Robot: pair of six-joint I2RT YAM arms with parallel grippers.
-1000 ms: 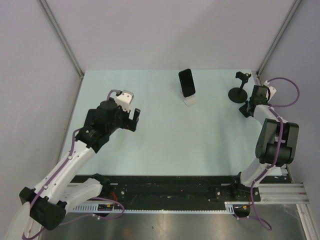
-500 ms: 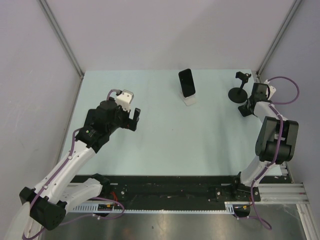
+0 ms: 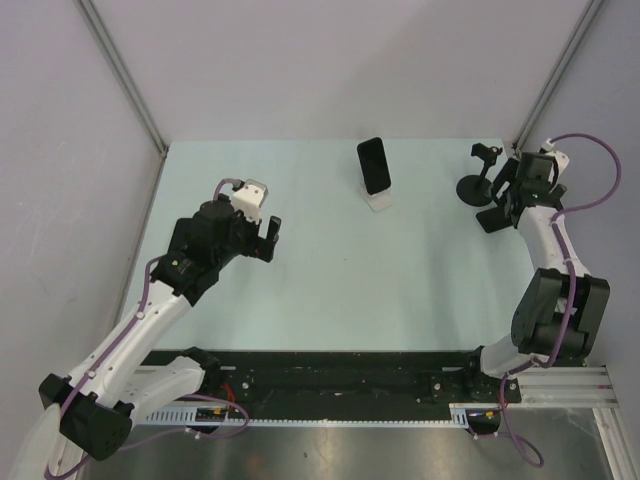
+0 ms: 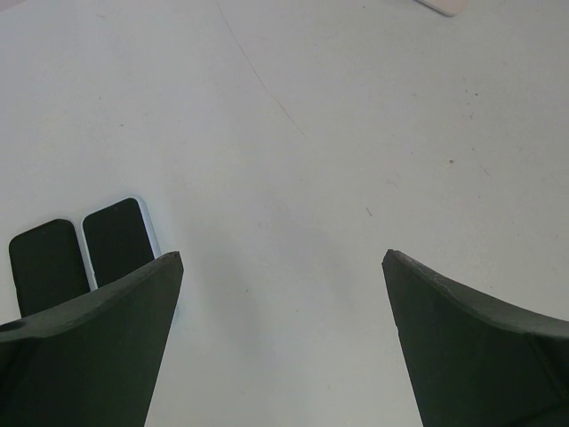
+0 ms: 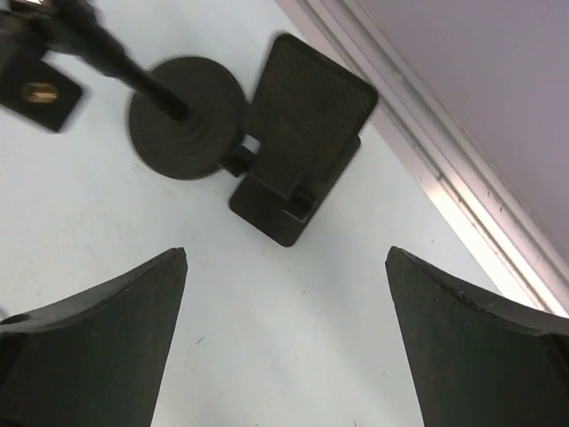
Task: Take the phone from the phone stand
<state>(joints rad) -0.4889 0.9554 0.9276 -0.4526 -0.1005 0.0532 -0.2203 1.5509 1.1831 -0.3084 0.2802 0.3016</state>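
A black phone (image 3: 374,164) leans upright in a small white phone stand (image 3: 379,202) at the back middle of the table. My left gripper (image 3: 268,238) hovers open well to its left, with only bare table between its fingers (image 4: 283,258). A corner of the white stand (image 4: 442,5) shows at the top edge of the left wrist view. Far to the right, my right gripper (image 3: 503,196) is open over bare table (image 5: 284,252) and holds nothing.
An empty black phone stand (image 5: 298,133) sits just ahead of the right gripper, against a black round-base holder (image 5: 187,116) with a clamp (image 5: 36,89). Both stand by the right wall rail (image 3: 472,187). Two dark phones (image 4: 120,240) lie flat beside the left finger.
The right gripper has gone from shut to wide open, and its wrist has swung back toward the far right corner. The left arm and the phone have not moved.
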